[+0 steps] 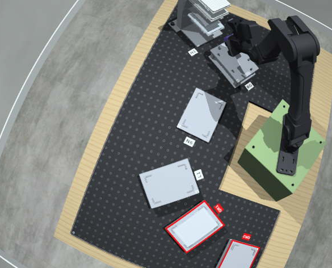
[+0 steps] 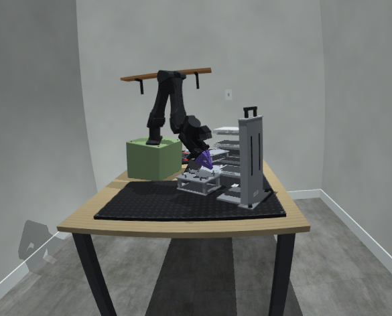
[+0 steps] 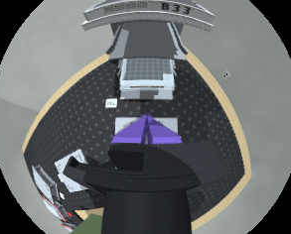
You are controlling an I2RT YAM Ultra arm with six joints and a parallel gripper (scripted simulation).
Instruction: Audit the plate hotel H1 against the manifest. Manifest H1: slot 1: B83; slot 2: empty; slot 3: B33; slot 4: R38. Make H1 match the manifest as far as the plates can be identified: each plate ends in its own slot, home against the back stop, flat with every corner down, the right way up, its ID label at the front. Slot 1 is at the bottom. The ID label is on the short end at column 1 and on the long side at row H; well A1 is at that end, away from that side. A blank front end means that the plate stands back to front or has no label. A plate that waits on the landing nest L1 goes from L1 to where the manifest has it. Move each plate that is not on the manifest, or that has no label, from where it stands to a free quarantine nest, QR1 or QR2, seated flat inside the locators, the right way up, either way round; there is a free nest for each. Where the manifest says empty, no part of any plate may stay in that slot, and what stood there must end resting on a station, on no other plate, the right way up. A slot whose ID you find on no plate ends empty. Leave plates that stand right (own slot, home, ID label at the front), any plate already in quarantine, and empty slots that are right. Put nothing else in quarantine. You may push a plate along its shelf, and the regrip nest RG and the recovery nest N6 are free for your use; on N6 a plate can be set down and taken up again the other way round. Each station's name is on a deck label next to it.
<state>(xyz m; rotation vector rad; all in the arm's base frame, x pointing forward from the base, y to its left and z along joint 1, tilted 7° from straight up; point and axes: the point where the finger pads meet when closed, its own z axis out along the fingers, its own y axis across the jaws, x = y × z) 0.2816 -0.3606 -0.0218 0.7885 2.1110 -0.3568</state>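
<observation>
The plate hotel H1 (image 1: 200, 20) stands at the far end of the deck and also shows in the exterior view (image 2: 250, 159). Several plates sit on its shelves. In the wrist view a plate with the front label B33 (image 3: 148, 9) fills the top of the picture. Below it a lower plate (image 3: 145, 76) sticks out towards me, and I cannot read any label on it. My gripper (image 1: 228, 37) has purple fingers, is shut and holds nothing. It hangs in front of the hotel, above the far end of the regrip nest RG (image 1: 234, 65). It also shows in the wrist view (image 3: 146, 129) and in the exterior view (image 2: 204, 159).
The recovery nest N6 (image 1: 202, 114) and the landing nest L1 (image 1: 169, 181) hold nothing. QR1 (image 1: 194, 226) holds a pale plate inside its red frame. QR2 (image 1: 239, 255) is cut off by the picture edge. The green arm base (image 1: 281, 152) stands to the right.
</observation>
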